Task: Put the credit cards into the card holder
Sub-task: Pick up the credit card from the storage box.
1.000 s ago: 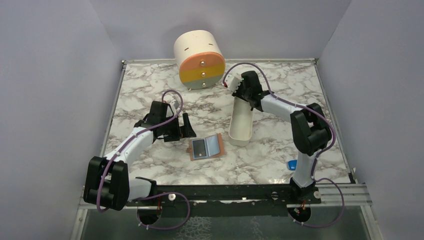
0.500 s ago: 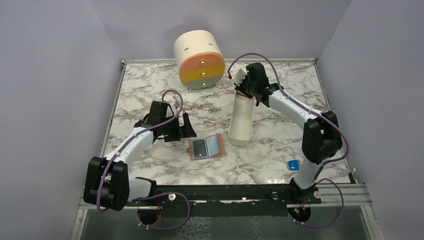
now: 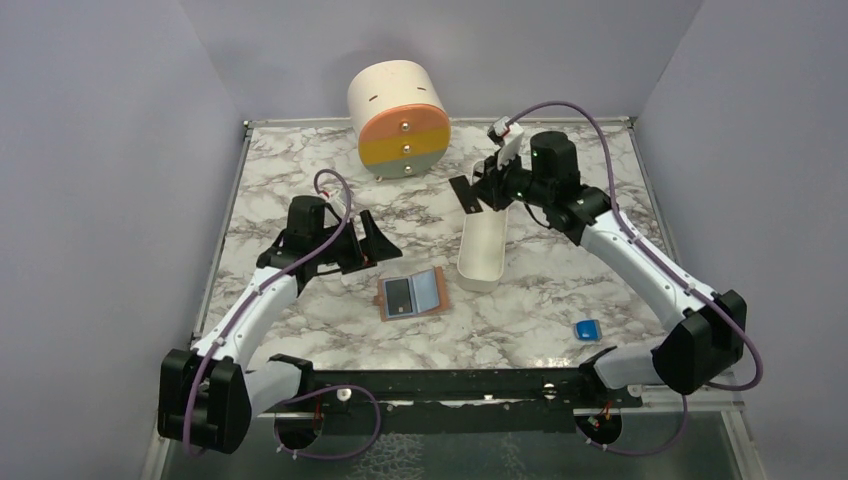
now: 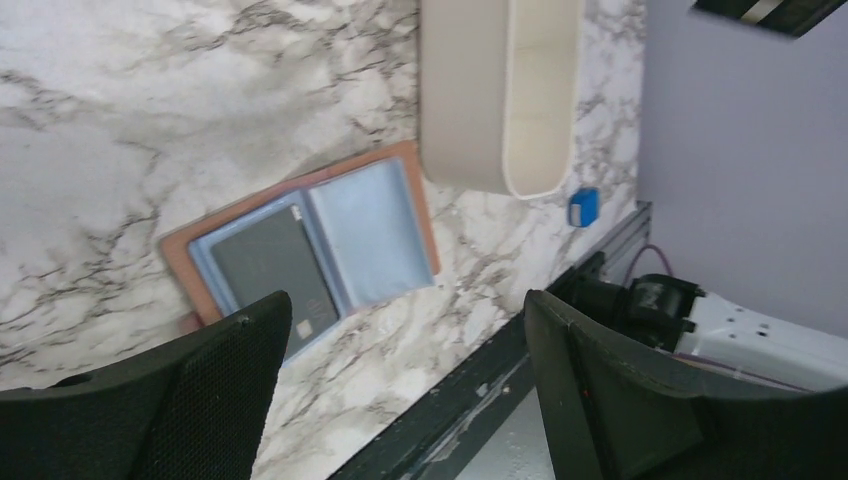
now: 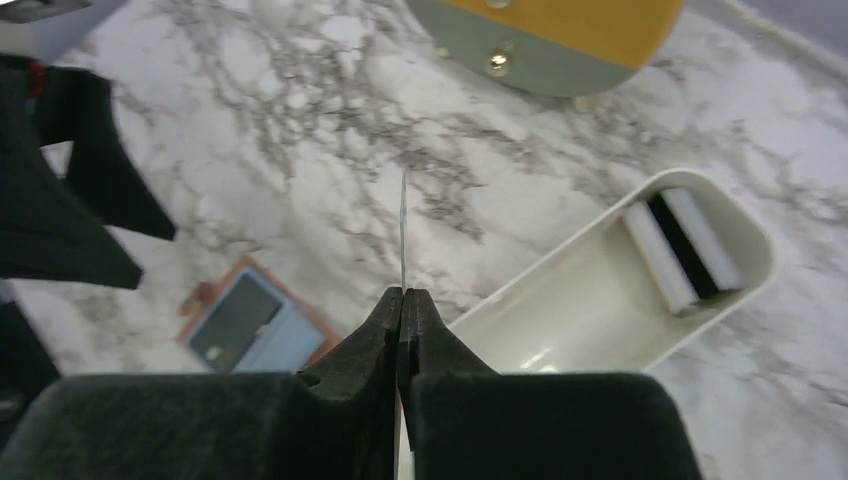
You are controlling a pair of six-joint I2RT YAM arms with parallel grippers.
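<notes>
The card holder (image 3: 413, 295) lies open on the marble, tan rim, with a dark card (image 4: 275, 272) in its left grey-blue face; it also shows in the left wrist view (image 4: 372, 232) and the right wrist view (image 5: 250, 325). My right gripper (image 3: 484, 190) is shut on a dark credit card (image 3: 463, 193), held in the air above the far end of the white tray; in the right wrist view the card (image 5: 403, 230) shows edge-on, sticking out of the shut gripper (image 5: 403, 296). My left gripper (image 3: 372, 241) is open and empty, left of and above the holder (image 4: 405, 340).
The long white tray (image 3: 482, 245) lies right of the holder, with more cards (image 5: 685, 245) standing on edge at its far end. A cream drum with orange, yellow and grey drawers (image 3: 398, 118) stands at the back. A small blue block (image 3: 586, 329) lies near the front right.
My right gripper has risen out of the tray's far end with the dark card and its arm has swung right. My left gripper has tilted a little.
</notes>
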